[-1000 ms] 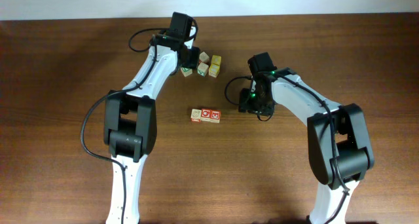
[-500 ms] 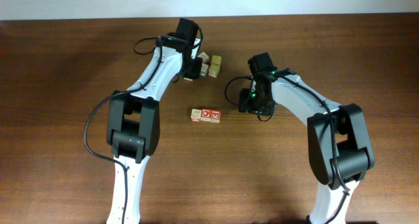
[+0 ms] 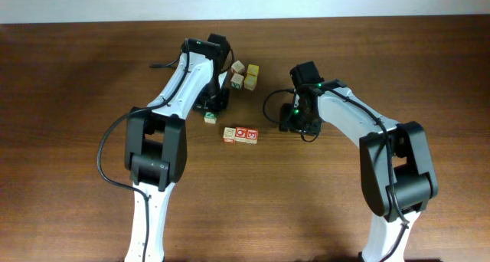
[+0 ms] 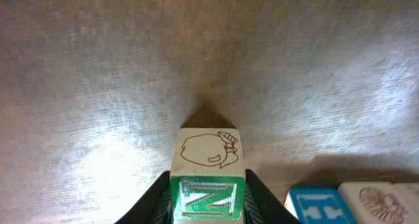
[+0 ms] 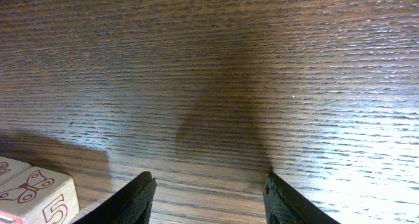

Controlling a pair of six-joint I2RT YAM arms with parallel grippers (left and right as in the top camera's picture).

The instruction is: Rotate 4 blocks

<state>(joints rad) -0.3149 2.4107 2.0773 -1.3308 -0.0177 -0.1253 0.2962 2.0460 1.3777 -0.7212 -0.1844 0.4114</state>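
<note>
My left gripper (image 4: pixel 208 186) is shut on a pale-wood block with a green "N" face (image 4: pixel 207 199) and a drawn figure on its top. Overhead, this green block (image 3: pixel 209 118) sits at the tip of the left gripper (image 3: pixel 213 106), just left of a row of three red-printed blocks (image 3: pixel 240 134). My right gripper (image 3: pixel 295 125) hovers right of that row. Its jaws (image 5: pixel 208 198) stand open over bare wood with nothing between them. A red-printed block with a butterfly and a "5" (image 5: pixel 34 192) shows at the lower left of the right wrist view.
Several other cubes, some yellow-faced, cluster at the back (image 3: pixel 245 74). A blue-faced cube (image 4: pixel 318 205) and a pale cube (image 4: pixel 381 200) lie just right of the left fingers. The dark wood table (image 3: pixel 344 208) extends all around.
The left gripper closed on the green block at the back cluster and carried it toward the front, next to the red row. The right arm stayed still.
</note>
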